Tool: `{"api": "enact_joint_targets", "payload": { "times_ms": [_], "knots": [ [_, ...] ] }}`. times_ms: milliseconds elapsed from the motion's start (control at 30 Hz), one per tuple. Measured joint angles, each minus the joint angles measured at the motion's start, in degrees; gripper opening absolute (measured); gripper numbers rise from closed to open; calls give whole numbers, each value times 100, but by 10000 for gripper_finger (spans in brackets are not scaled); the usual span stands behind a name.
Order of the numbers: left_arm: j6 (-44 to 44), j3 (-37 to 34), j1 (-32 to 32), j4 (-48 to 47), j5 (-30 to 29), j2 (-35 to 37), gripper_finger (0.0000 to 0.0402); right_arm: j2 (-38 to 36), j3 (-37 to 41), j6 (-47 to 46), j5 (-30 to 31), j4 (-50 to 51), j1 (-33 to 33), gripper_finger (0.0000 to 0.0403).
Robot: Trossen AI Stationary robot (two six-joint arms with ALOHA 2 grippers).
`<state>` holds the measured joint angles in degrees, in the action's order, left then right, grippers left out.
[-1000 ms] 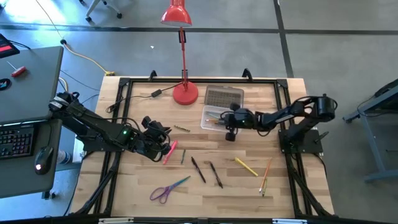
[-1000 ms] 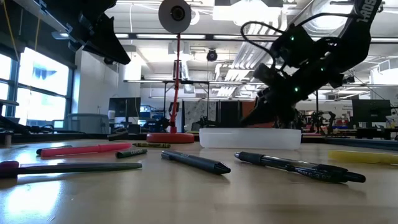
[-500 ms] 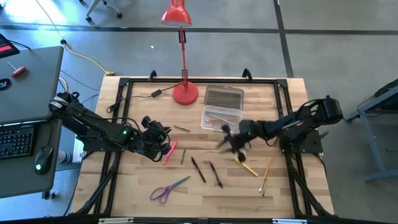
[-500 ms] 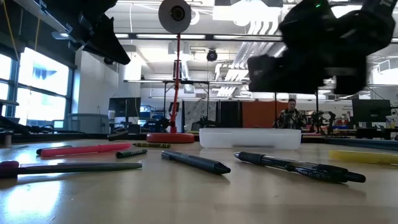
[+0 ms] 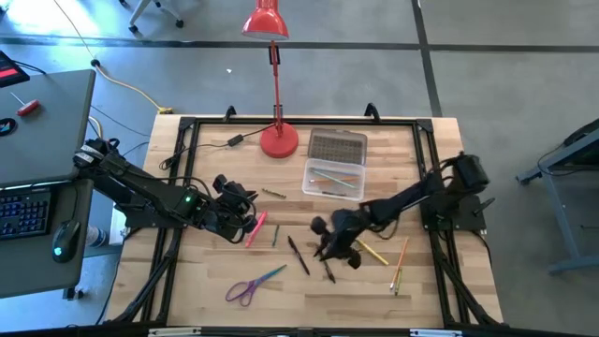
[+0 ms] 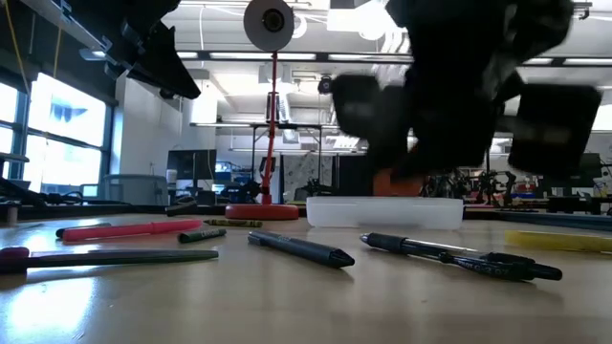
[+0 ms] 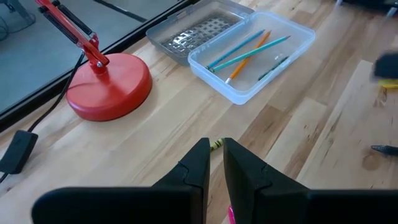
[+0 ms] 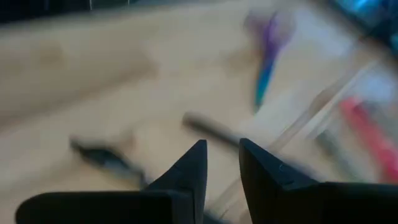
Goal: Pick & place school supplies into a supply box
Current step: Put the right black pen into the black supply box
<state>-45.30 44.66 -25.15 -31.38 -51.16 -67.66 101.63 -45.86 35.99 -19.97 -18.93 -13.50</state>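
Clear plastic supply box [image 5: 334,178] on the wooden tabletop [image 5: 206,281], beside its greyish bumpy lid [image 5: 337,146] and near the red round lamp base [image 5: 279,141] — it holds a few thin pencils, teal and orange [image 7: 249,50]. A second ago the right end effector [image 5: 329,245] hung at the box's edge; it has since swung away from the box and now sits low over the two black pens [image 5: 298,255] lying in the middle of the tabletop, with a yellow marker [image 5: 371,251] just beside it. In its wrist view the two dark fingers [image 8: 193,171] stand slightly apart with nothing between them, so a delivery appears complete and a fresh pick is beginning. The purple-handled scissors [image 5: 251,286], a pink marker [image 5: 256,229], a green pencil [image 5: 275,236] and orange pencils [image 5: 401,265] remain loose on the tabletop, well apart from the box. The left end effector [image 5: 236,211] has not moved — it waits beside the pink marker, fingers nearly pressed together and empty. Judged from what lies outside the box, most of the task is still ahead; the next grasp likely calls for aligning the fingers across a thin black pen.
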Motion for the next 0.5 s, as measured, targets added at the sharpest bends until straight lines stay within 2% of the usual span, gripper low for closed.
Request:
{"api": "enact_joint_targets", "payload": {
  "times_ms": [100, 200, 500],
  "knots": [
    [1, 0, 0, -4, 99, 0, 79, 358, -609, 409, 16, 1125, 2, 72],
    [2, 0, 0, -7, 165, 0, 79, 549, -1047, 724, 23, 1807, -2, 72],
    [178, 1, 0, -7, 304, -2, 79, 414, -1347, 949, 913, 3022, -4, 71]
  ]
}}
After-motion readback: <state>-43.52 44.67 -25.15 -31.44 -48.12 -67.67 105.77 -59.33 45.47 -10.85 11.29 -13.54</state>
